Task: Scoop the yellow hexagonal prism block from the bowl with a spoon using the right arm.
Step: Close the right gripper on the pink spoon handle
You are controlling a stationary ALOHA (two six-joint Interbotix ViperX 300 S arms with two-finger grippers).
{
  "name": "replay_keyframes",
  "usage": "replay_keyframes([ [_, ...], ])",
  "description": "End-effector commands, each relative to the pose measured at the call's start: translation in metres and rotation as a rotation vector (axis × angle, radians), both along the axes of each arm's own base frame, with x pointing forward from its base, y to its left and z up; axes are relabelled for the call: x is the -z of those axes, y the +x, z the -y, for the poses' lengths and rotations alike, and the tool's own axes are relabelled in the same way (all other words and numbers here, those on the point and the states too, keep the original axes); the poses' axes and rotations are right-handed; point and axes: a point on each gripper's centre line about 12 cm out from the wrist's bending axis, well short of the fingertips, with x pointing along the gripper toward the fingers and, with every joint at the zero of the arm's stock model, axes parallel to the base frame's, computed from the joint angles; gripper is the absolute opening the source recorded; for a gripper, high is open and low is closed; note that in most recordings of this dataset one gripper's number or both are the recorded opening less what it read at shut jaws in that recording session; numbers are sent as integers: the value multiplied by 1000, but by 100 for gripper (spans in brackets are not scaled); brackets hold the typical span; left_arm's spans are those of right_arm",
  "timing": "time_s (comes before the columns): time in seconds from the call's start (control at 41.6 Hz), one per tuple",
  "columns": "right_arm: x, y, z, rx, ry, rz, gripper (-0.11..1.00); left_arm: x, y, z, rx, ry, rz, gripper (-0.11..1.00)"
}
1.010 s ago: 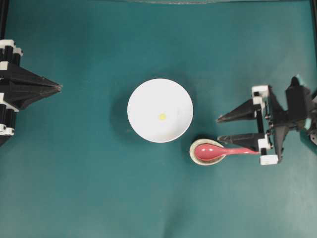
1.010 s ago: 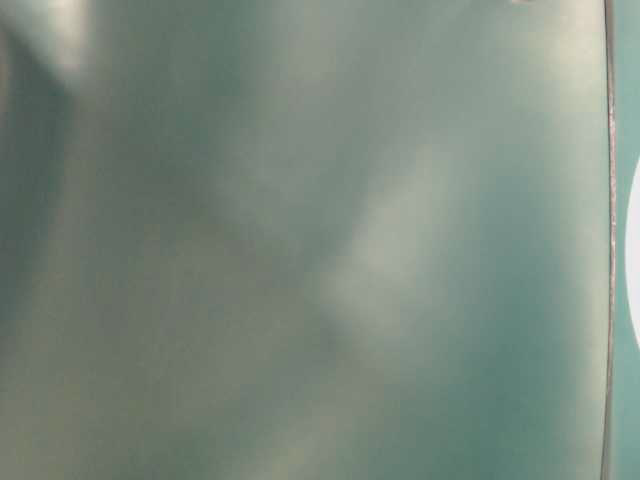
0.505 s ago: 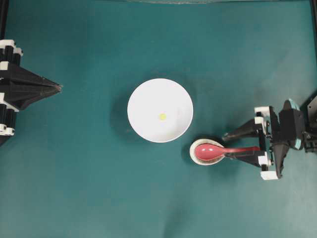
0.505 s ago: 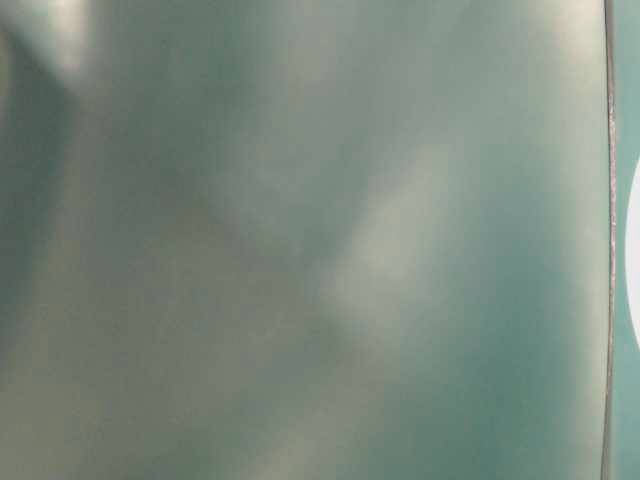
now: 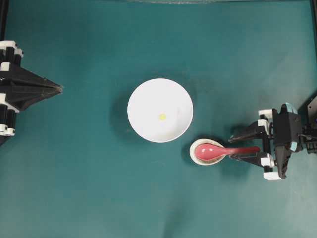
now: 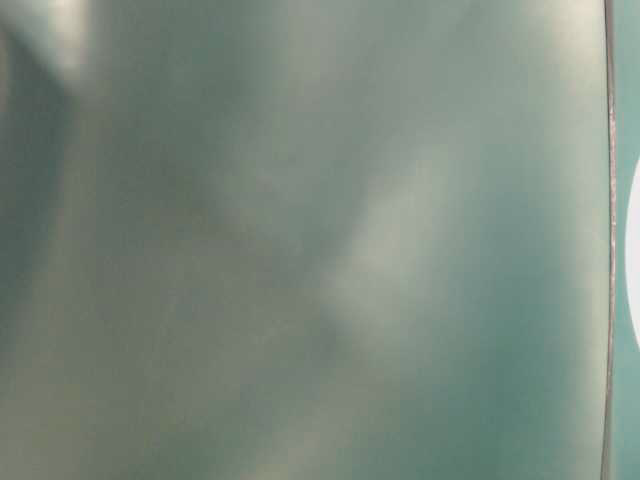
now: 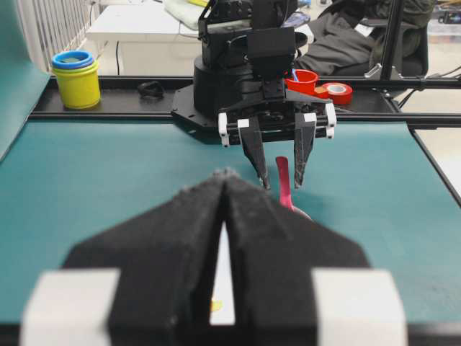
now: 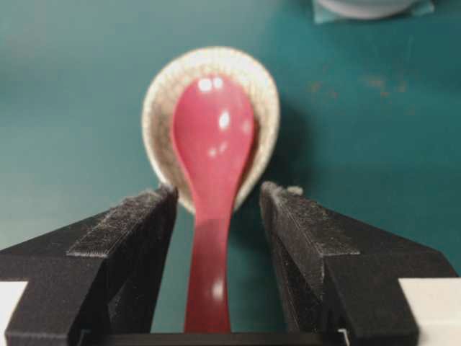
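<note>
Right gripper [image 8: 216,238]: spread wide, holding nothing, one finger on each side of the handle of the spoon [image 8: 212,173], neither touching it.
Left gripper [image 5: 58,88]: clenched, empty, parked at the far left edge of the counter [image 5: 89,188], well apart from everything.
Spoon: glossy pink-red, scoop nested in a speckled oval spoon rest [image 8: 162,94], handle running back between the open fingers. Seen from overhead, just beside the lower right rim of the bowl [image 5: 143,124].
Yellow hexagonal prism block [image 5: 162,116]: tiny, pale, lying alone near the middle of the bowl's floor.
Step in hand, judged: grasp of the spoon handle, not yet closed.
Handling notes:
- Handle to be kept centred between the fingers before closing; looks close to centred already.
- Grip best taken toward the rear of the handle, leaving the scoop free to reach down into the bowl.
- Closing to be slow: glossy handle likely slippery and prone to roll or twist.
- Lift straight up, so the rest stays put.
- Scoop to be held level afterwards.
Table-level view: blurred teal, nothing usable.
</note>
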Motion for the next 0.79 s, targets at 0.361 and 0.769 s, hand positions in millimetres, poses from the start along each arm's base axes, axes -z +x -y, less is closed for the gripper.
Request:
replay_keyframes([
  [0.361, 3, 0, -3, -8, 7, -39, 56, -5, 3, -1, -2, 2, 8, 0],
  [0.769, 7, 1, -3, -8, 0, -55, 55, -5, 3, 0, -1, 2, 6, 0],
])
